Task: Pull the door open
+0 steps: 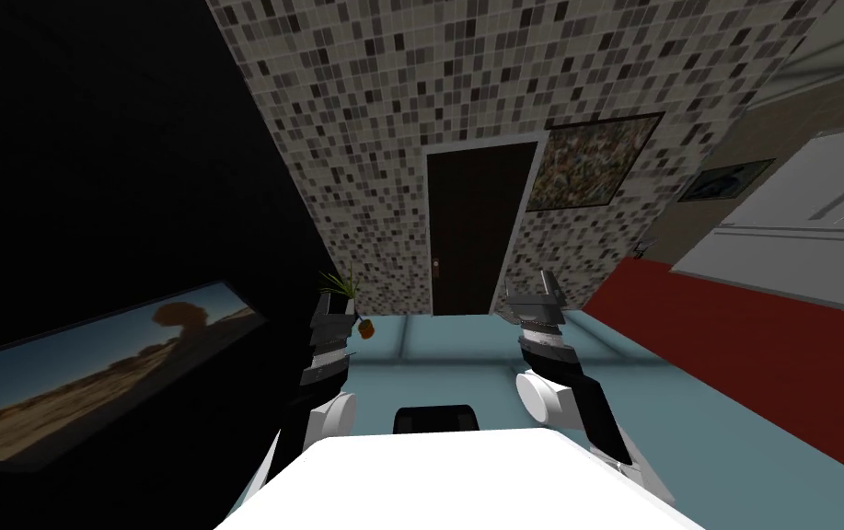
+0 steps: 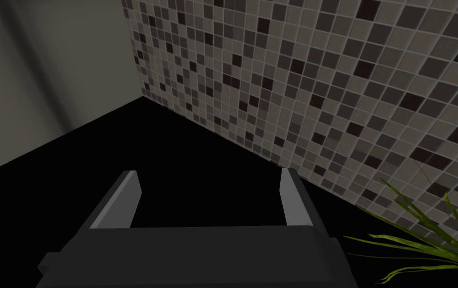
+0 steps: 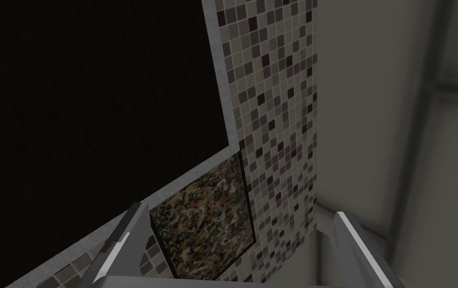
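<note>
head view: the dark door (image 1: 479,230), shut in the far tiled wall (image 1: 364,138), stands well apart from the left tool (image 1: 335,299) and right tool (image 1: 547,283), so i judge an approach comes first. left wrist view: that tool gapes wide, idle near a plant (image 2: 422,240). right wrist view: its tool, also wide, faces the door beside a painting (image 3: 203,225), likely the one to pull.

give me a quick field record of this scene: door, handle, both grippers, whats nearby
door: dark brown door in a pale grey frame, looks shut, set in the mosaic-tiled wall
handle: small pale knob by the door's left edge
left gripper: open, empty, beside the green leafy plant
right gripper: open, empty, pointed at the door frame and the speckled framed picture
contact: neither gripper touches the door
floor: blue-grey floor lies between robot and door
</note>
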### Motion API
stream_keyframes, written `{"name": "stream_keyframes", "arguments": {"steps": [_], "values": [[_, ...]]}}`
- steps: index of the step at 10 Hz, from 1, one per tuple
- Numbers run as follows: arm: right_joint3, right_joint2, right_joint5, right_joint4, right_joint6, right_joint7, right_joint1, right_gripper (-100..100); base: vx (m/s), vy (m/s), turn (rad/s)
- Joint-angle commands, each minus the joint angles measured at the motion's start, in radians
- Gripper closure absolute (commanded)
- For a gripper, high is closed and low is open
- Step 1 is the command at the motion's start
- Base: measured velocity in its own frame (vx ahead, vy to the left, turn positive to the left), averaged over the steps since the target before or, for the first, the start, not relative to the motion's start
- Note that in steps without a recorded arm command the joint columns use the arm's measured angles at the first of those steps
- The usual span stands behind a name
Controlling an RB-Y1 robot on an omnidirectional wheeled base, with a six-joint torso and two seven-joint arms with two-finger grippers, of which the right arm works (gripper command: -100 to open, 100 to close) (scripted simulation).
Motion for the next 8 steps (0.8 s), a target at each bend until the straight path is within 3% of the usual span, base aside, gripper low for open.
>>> {"name": "stream_keyframes", "arguments": {"steps": [1,8], "values": [[-0.003,-0.003,-0.029,0.014,0.000,-0.017,0.003,-100,0.095,0.004,0.133],[-0.023,-0.021,-0.170,0.106,-0.014,-0.095,0.004,-100,0.099,-0.005,0.163]]}}
